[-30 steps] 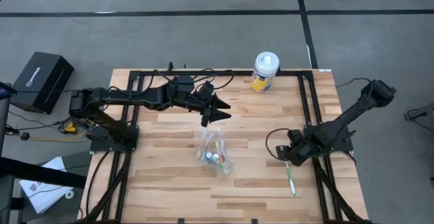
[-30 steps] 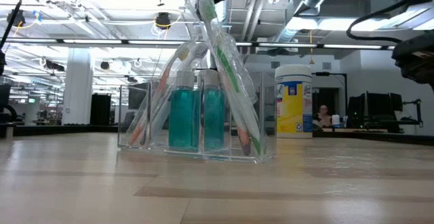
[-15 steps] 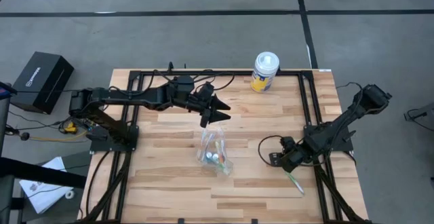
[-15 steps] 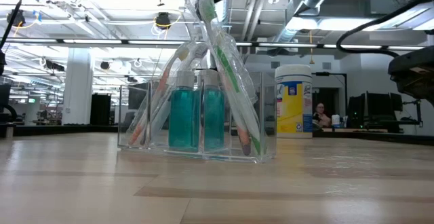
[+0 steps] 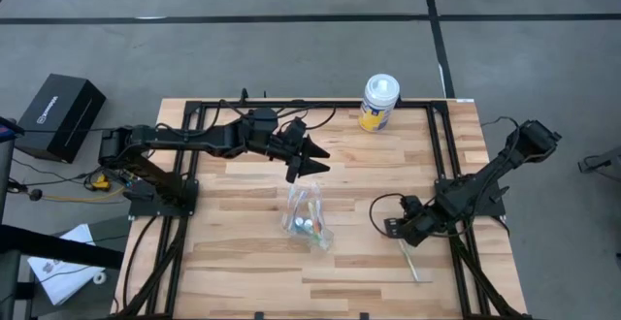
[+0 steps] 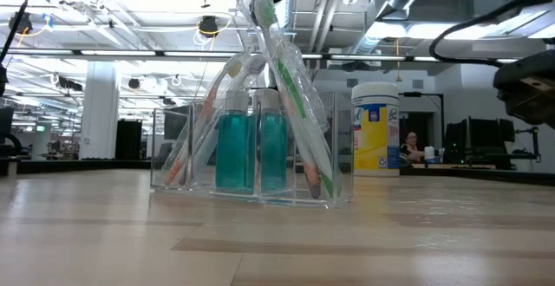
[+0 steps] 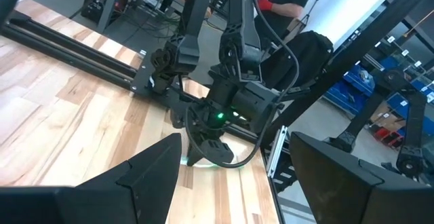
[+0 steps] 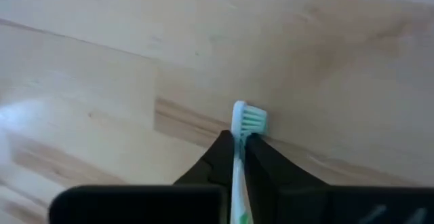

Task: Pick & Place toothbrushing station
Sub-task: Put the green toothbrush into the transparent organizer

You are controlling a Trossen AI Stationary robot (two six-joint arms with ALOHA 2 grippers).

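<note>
Pinching a green-and-white toothbrush [image 8: 239, 157] low over the counter [image 5: 243, 252], the right claw [image 5: 406, 235] is pressed together near its head, presumably for carrying; the clear bag [image 5: 307, 215] lies well apart; the left claw [image 5: 309, 155] hangs spread above it.

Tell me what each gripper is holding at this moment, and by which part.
The right gripper is shut on a green-and-white toothbrush, pinching its neck just below the bristle head. The left gripper is open above the clear bag, holding nothing.
</note>
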